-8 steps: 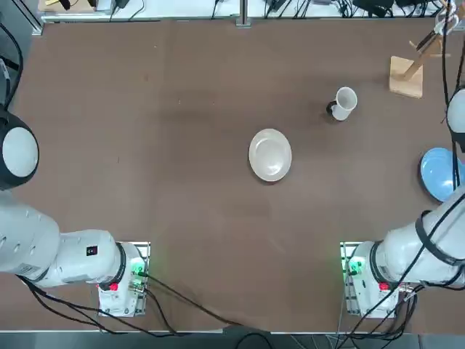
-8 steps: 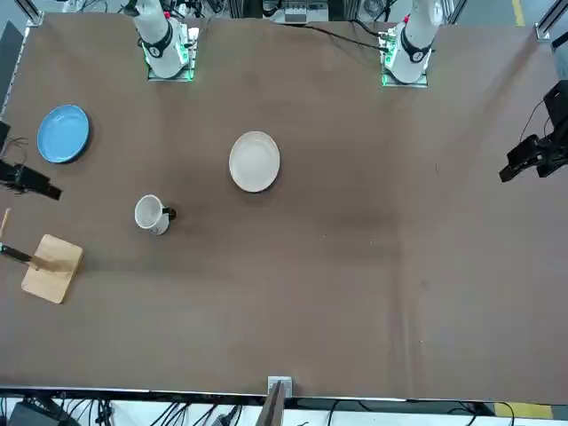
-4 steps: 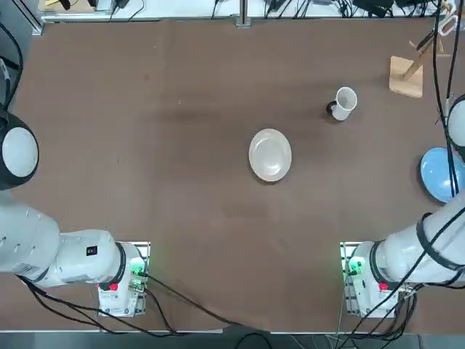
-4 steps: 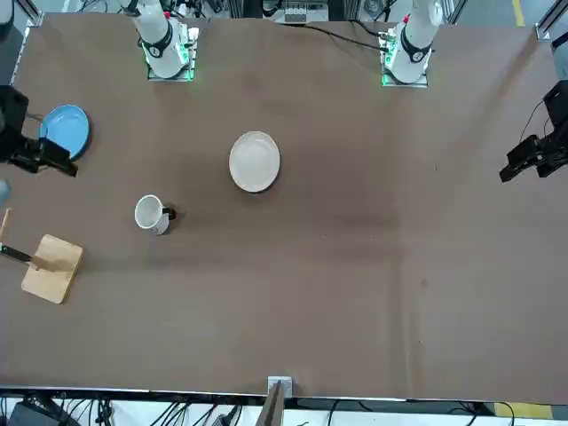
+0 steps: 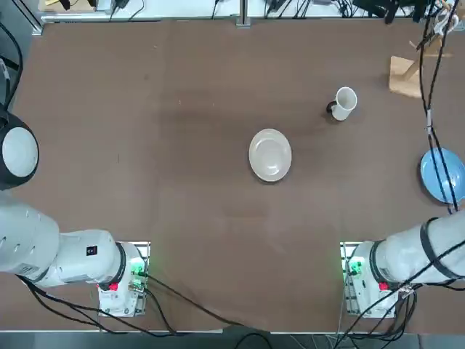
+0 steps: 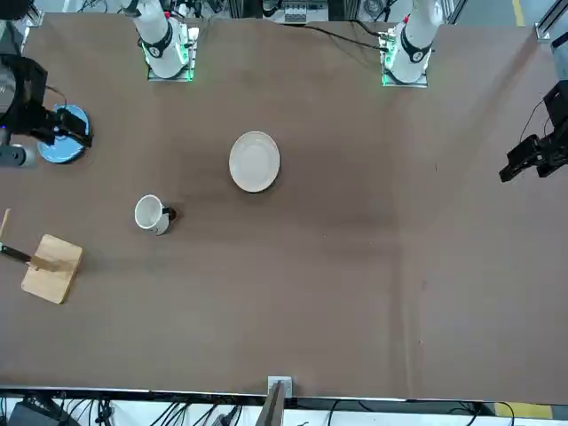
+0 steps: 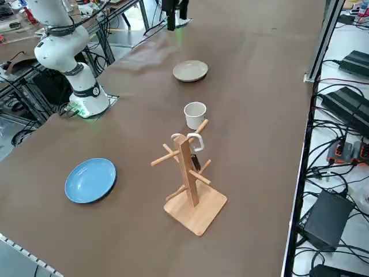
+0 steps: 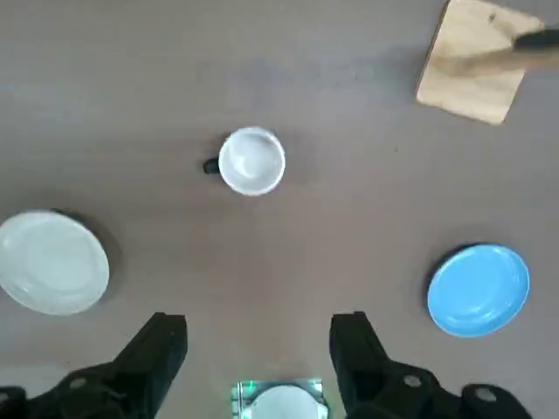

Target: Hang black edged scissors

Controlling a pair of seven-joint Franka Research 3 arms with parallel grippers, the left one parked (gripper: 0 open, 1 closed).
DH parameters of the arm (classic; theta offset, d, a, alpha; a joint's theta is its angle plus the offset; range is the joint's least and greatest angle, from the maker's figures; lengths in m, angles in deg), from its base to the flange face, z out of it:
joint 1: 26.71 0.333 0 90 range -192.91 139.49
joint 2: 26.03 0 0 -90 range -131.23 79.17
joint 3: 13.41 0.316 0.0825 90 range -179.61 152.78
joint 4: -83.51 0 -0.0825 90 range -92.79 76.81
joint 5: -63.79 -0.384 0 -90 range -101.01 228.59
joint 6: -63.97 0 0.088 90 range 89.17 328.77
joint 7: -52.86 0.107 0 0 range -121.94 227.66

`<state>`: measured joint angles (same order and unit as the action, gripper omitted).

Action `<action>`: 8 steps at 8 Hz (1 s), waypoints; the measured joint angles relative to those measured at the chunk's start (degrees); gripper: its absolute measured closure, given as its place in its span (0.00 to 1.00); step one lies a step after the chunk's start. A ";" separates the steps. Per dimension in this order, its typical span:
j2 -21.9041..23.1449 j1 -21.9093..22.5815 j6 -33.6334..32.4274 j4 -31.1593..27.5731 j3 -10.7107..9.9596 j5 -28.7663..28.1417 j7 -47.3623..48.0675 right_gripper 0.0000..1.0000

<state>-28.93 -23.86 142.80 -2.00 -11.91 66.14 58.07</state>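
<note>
The black edged scissors (image 7: 195, 136) are seen in the right side view hung by a whitish loop handle on an upper peg of the wooden rack (image 7: 185, 167), with the dark blades pointing down alongside the post. The rack stands near the far right corner of the surface (image 5: 182, 109). In the top view only a pale shape at the rack's upper end can be made out.

The hanging step is judged to be done, and the task is taken to be at or near its end. The right gripper (image 8: 258, 327) is held high above the surface with its fingers (image 8: 166, 336) spread wide and nothing between them. In the front view it is placed over the blue plate (image 7: 90, 180), well apart from the rack. What remains is judged to be only a retreat of the arm to rest. Should the scissors be found loose on the peg, a fresh approach from above the rack would be needed.

A white mug (image 7: 195, 114) with a dark handle stands just beside the rack, on the side toward the middle of the surface. A white plate (image 7: 190, 70) lies near the centre. Nothing is seen in the way of a retreat. The mug would have to be kept clear of if the rack were approached low from the centre.
</note>
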 joint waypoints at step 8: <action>10.90 2.08 2.46 -10.50 -4.07 -2.55 -0.77 0.00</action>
<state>-18.03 -21.78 145.25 -12.50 -15.98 63.58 57.30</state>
